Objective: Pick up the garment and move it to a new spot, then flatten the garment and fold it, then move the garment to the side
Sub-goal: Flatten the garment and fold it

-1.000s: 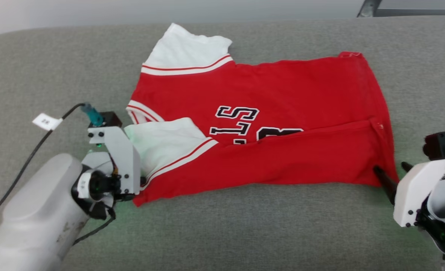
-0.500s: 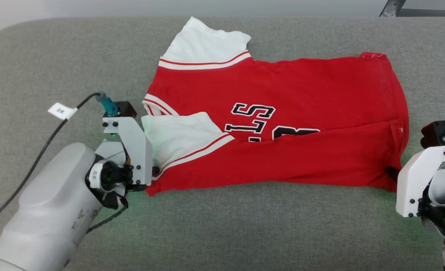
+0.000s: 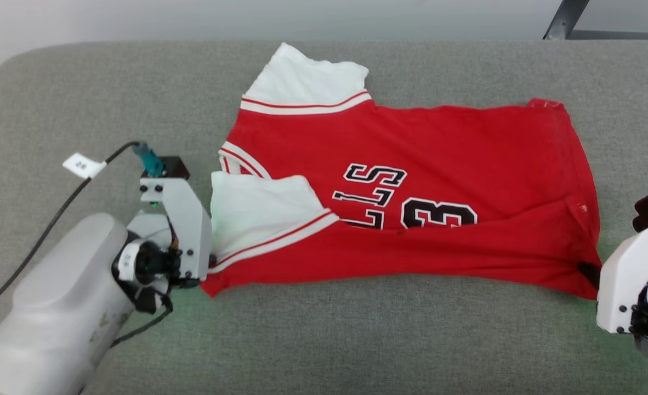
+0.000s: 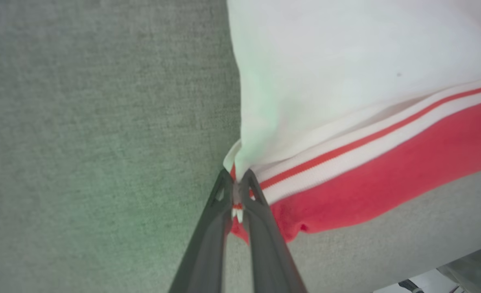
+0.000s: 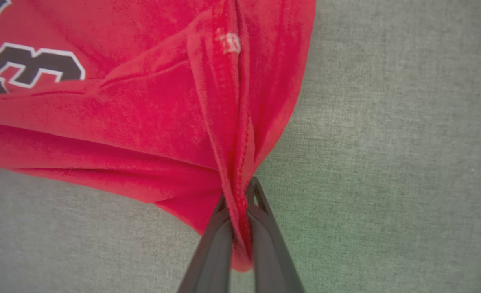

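Our left claw (image 4: pixel 237 185) pinches the garment (image 3: pixel 439 142) at its white sleeve; our right claw (image 5: pixel 239 195) pinches its red hem.

The head camera looks down over the whole garment (image 3: pixel 439 142) on the grey cushion (image 3: pixel 329 340), while each wrist camera sits close at one near corner of it.

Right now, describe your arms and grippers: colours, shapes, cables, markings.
Left gripper and right gripper each have two long dark fingers tapering to tips with triangular cut-outs. Each wrist carries a white angular bracket topped by a black block. The left forearm is a pale grey, scuffed shell; a black cable with a white tag ends in a teal plug.
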